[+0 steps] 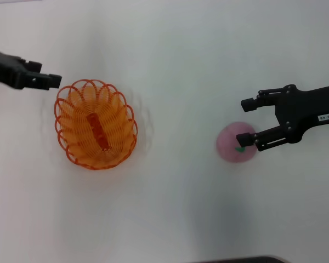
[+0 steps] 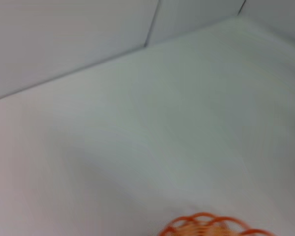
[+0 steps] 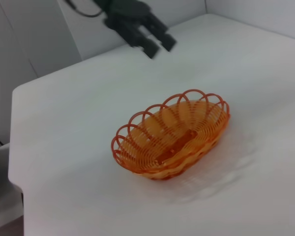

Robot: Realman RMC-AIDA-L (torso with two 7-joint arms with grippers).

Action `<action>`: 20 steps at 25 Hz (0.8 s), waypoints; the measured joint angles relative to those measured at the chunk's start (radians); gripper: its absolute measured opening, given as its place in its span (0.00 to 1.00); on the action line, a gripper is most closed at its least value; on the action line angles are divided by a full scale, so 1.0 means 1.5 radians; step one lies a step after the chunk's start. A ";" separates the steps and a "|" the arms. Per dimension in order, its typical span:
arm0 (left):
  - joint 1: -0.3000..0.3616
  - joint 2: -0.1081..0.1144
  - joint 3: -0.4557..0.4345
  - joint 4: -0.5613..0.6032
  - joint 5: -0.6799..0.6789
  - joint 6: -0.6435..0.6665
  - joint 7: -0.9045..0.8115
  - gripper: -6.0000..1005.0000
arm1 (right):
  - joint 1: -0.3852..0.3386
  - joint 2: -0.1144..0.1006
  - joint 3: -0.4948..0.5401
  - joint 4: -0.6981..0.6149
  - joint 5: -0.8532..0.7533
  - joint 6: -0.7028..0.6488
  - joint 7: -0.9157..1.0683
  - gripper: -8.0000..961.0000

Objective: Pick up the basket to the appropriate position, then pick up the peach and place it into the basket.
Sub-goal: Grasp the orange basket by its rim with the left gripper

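On the white counter (image 1: pixel 175 66) before me, nearest on my right side, the peach (image 1: pixel 233 143) sits pale pink with a small green mark facing my right pincer (image 1: pixel 245 121). That pincer hangs over the peach's outer edge with its fingers spread wide; one fingertip (image 1: pixel 244 137) overlaps the fruit in the head view and the other is apart beyond it, and I cannot tell whether either touches the fruit. Well apart from the peach, on my left side, the basket (image 1: pixel 95 124) stands upright on the counter, an orange oval with a looped rim and a solid orange strip along its bottom. The right wrist view shows the basket (image 3: pixel 172 135) empty, resting flat on the counter (image 3: pixel 78 113). Just beyond the basket's far left rim is my left pincer (image 1: pixel 50 81), near the rim but not touching it; its dark fingers are partly open, with a gap between them, and hold nothing. From the right wrist it (image 3: pixel 155 44) appears farther off, above the counter behind the basket. My left wrist view catches only a few orange rim loops (image 2: pixel 206 227) at its edge.
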 joint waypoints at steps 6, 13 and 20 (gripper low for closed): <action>-0.068 -0.022 0.096 -0.014 0.111 -0.096 -0.057 0.64 | -0.003 0.000 0.018 0.024 0.000 0.014 -0.011 0.96; -0.109 -0.046 0.145 -0.075 0.203 -0.175 -0.072 0.64 | -0.007 0.001 0.034 0.030 0.000 0.015 -0.014 0.96; -0.139 -0.047 0.171 -0.163 0.228 -0.236 -0.073 0.64 | -0.004 0.001 0.037 0.037 0.000 0.023 -0.014 0.96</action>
